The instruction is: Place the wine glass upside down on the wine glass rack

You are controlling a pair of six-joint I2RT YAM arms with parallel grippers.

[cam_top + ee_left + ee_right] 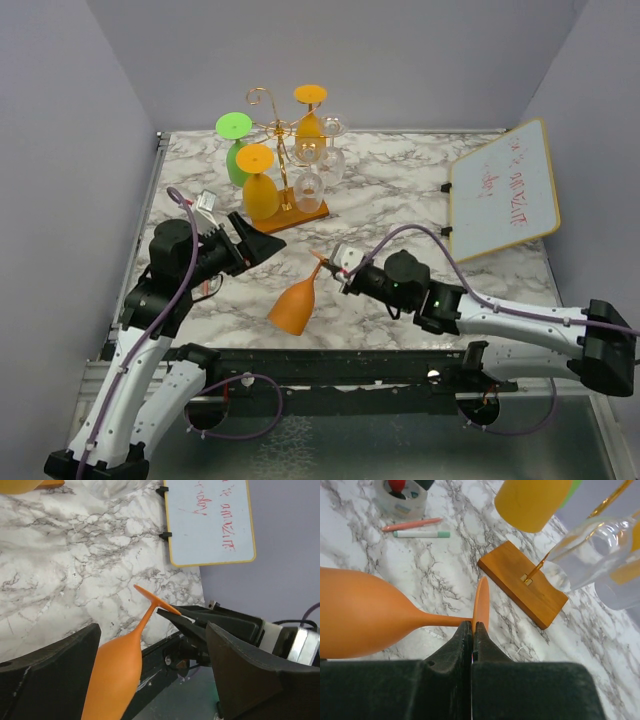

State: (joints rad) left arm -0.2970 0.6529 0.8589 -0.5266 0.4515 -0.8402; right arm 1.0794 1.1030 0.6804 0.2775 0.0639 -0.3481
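Observation:
An orange wine glass (293, 306) hangs tilted above the marble table, bowl toward the near edge and foot (318, 262) up. My right gripper (334, 266) is shut on the rim of that foot (481, 602), with the bowl (360, 615) off to the left. My left gripper (262, 245) stands open just left of the glass; its wrist view shows the bowl (115, 675) between the spread fingers (50, 680), touching neither. The wine glass rack (284, 130), gold wire on a wooden base (520, 580), stands behind with several glasses hung upside down.
On the rack hang green (236, 150), yellow (260, 185) and clear (325, 155) glasses. A whiteboard (505, 190) with red writing leans at the right. A tape roll (400, 500) and two pens (412, 525) lie on the table (400, 190). Grey walls close in the sides.

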